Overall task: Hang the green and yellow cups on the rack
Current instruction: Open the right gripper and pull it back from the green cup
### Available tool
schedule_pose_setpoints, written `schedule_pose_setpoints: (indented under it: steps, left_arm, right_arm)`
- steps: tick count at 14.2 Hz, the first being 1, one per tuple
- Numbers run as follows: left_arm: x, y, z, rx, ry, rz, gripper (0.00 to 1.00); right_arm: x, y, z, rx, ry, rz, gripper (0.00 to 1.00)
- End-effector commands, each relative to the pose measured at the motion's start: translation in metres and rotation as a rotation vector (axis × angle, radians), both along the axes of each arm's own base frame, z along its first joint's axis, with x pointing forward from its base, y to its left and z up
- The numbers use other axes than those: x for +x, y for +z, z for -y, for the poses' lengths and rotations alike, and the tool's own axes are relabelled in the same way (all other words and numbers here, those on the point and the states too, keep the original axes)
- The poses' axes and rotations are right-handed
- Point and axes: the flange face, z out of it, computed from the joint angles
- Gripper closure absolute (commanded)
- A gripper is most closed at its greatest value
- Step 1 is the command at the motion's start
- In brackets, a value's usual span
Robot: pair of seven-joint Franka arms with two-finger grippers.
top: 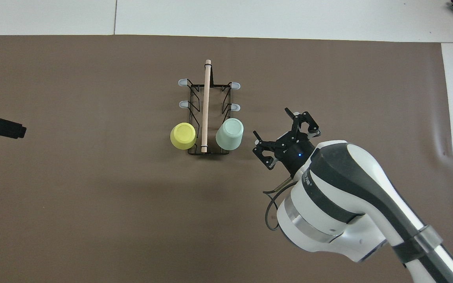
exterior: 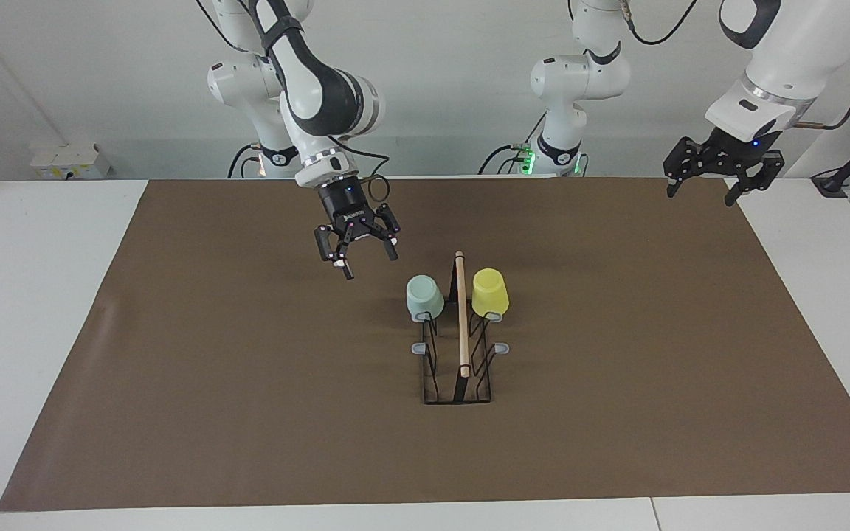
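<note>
Both light, rigid, slick-looking cups – green cup and yellow cup – sit upturned on the rack, best pinched across their tapered walls, while right gripper and left gripper hang released, empty.

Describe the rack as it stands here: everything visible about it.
The rack is a black wire stand with a rectangular base on the brown mat, a light wooden rod along its top and grey-tipped prongs along both sides. It stands upright, mid-table. The green cup and the yellow cup sit upside down on the two prongs nearest the robots; four tips are bare. No gripper touches it.
</note>
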Motion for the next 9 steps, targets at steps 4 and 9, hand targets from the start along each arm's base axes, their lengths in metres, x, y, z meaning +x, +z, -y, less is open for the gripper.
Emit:
schedule_pose_setpoints:
  steps: [4,9]
  left_arm:
    - [-0.008,-0.003,-0.005,0.018,0.090,-0.008,0.00]
    - [-0.009,-0.004,-0.004,0.018,0.132,-0.015,0.00]
  right_arm:
    - [0.027,0.031,0.052,-0.260,0.050,0.148,0.00]
    - [0.020,0.032,0.042,-0.245,0.038,0.128,0.00]
